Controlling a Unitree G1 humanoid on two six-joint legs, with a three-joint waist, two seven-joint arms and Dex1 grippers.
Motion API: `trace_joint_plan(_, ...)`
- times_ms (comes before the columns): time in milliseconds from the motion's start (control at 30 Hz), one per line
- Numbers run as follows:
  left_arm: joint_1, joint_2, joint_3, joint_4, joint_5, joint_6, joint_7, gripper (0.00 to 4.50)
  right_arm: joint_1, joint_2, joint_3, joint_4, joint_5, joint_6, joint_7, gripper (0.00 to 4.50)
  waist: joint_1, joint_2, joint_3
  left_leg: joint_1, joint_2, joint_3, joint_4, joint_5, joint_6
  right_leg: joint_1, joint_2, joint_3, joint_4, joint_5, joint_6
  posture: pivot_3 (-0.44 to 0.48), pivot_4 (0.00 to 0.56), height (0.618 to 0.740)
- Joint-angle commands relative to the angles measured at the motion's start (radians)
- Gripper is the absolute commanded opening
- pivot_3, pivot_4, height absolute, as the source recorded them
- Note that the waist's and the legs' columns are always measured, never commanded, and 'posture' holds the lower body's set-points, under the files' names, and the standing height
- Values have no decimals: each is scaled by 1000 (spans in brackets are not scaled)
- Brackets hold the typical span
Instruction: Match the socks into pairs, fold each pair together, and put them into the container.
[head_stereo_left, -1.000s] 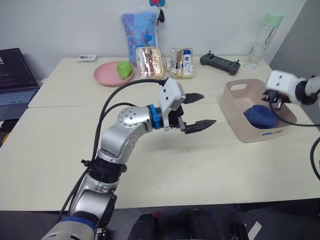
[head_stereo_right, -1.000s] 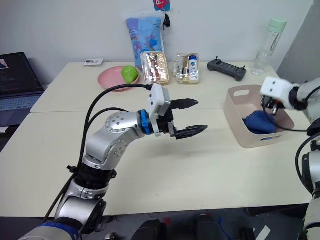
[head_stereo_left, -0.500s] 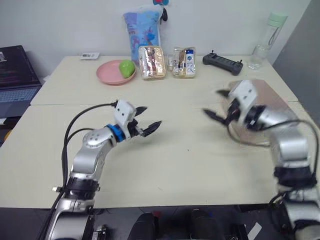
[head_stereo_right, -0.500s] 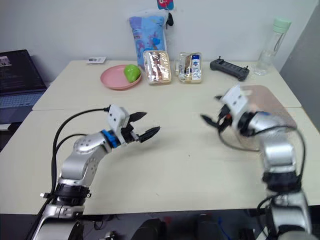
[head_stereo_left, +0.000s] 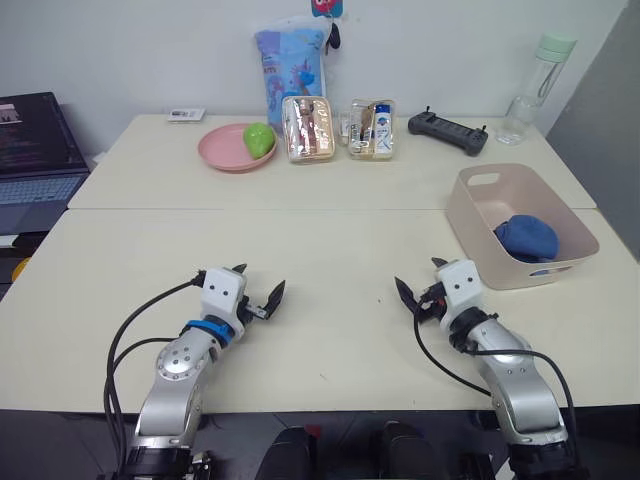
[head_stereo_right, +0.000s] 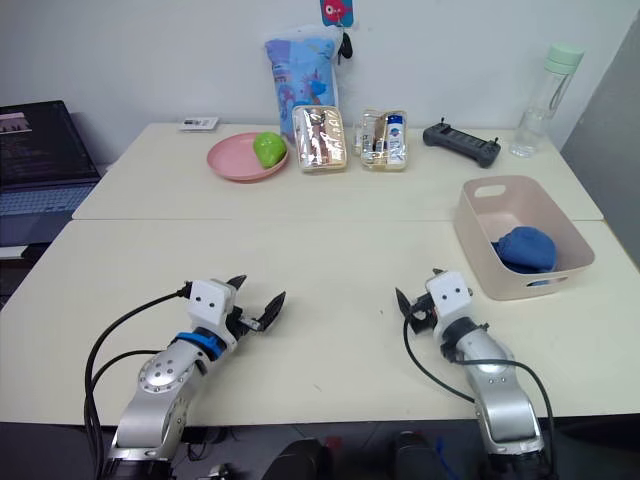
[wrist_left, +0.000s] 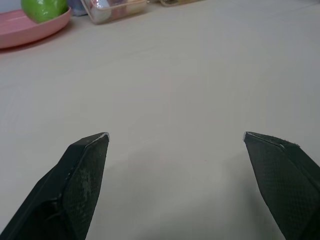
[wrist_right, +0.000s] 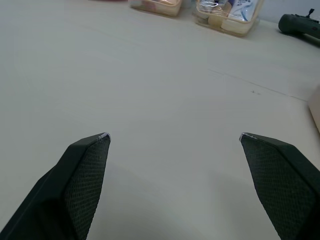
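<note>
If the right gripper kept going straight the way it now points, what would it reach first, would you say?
The right gripper, open, faces bare cream tabletop. Far ahead stand the clear plastic toiletry pouches, probably the first thing met, though depth is hard to judge.

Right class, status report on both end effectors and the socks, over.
Both end effectors open, low over table. Blue socks bundled in pink tub. Nothing obstructing.

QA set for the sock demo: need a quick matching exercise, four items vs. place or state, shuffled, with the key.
Items:
1. socks
2. green fruit
3. left gripper
4. black controller

Places or states:
A. open, low over the near table edge
B. on the pink plate
C. bundled in the container
D. far table edge, beside the water bottle

Pairs: 1-C, 2-B, 3-A, 4-D
</note>
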Motion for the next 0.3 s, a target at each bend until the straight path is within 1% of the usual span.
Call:
trace_joint_plan(33, 12, -11, 8, -47, -9, -11, 18, 4500, 0, 4, 17, -18, 3, -43, -11, 4463, 1, 0, 0, 0, 0, 0, 0, 0, 0, 0, 0, 0, 0, 0, 0, 0, 150, 740)
trace_joint_plan(233, -21, -36, 8, -44, -39, 21, 26, 4500, -11, -10, 17, 9, 1, -54, -15, 4463, 1, 0, 0, 0, 0, 0, 0, 0, 0, 1, 0, 0, -1, 0, 0, 0, 150, 740)
trace_joint_plan(300, -26, -32, 4, -44, -50, 31, 9, 4500, -13, -13, 16, 10, 2, -54, -18, 4463, 1, 0, 0, 0, 0, 0, 0, 0, 0, 1, 0, 0, -1, 0, 0, 0, 150, 740)
